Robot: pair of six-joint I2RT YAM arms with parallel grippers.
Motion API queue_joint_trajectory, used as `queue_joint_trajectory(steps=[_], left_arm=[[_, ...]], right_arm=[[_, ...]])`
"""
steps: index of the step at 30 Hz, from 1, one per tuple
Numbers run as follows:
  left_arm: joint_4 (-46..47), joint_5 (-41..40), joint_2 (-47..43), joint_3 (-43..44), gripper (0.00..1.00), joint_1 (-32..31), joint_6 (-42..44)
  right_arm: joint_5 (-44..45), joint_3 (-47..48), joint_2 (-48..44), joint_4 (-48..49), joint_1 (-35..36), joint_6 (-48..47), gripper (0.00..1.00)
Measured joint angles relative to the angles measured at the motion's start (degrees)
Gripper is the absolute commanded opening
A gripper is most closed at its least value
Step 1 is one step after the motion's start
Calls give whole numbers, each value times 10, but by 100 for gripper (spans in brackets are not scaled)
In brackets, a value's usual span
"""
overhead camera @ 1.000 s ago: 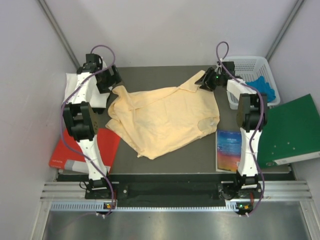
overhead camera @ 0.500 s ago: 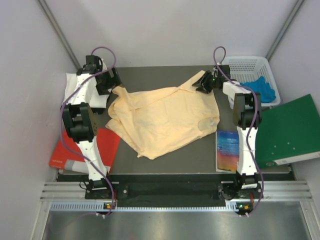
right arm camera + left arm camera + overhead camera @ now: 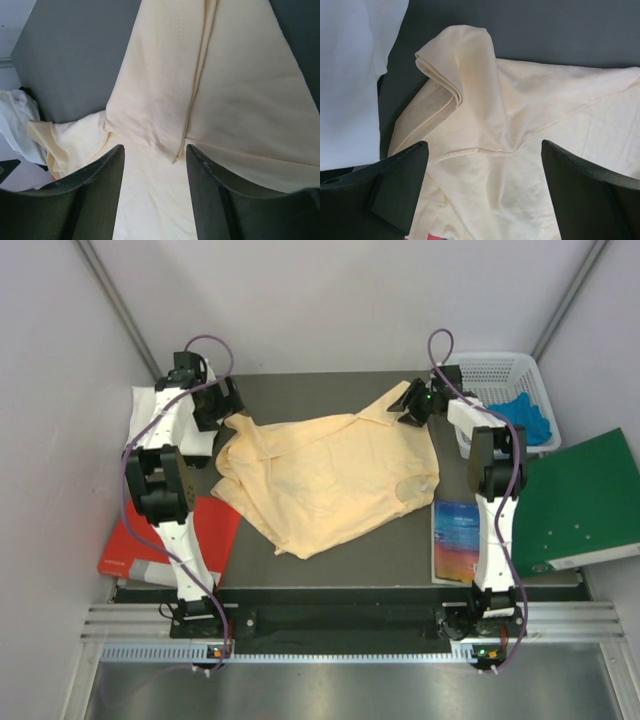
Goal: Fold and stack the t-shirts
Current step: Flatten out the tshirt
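Note:
A pale peach-yellow t-shirt [image 3: 330,475] lies rumpled and partly spread on the dark mat. My left gripper [image 3: 226,412] hovers over its far left corner. In the left wrist view it [image 3: 482,165] is wide open, with the shirt's cloth [image 3: 520,125] below and nothing pinched. My right gripper [image 3: 408,405] is at the shirt's far right sleeve. In the right wrist view it [image 3: 155,160] stands open, and a folded sleeve edge [image 3: 172,100] points into the gap. A white t-shirt [image 3: 148,405] lies at the far left beside the mat, also seen in the left wrist view as white cloth [image 3: 350,75].
A white basket [image 3: 500,368] holding blue cloth [image 3: 528,415] stands at the far right. A green folder [image 3: 585,500] leans at the right, with a blue book [image 3: 457,540] beside the mat. A red book [image 3: 160,540] lies at the left.
My right gripper has shifted slightly left over the sleeve and back a little. The left arm and the shirt have not visibly moved.

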Motion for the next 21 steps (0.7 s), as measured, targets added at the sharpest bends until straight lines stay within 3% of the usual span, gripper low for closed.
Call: queue_joint_trajectory(steps=[21], left_arm=[[0,-9,0,-3,99,-3,15]], right_arm=[[2,39,35,1,16,21,52]])
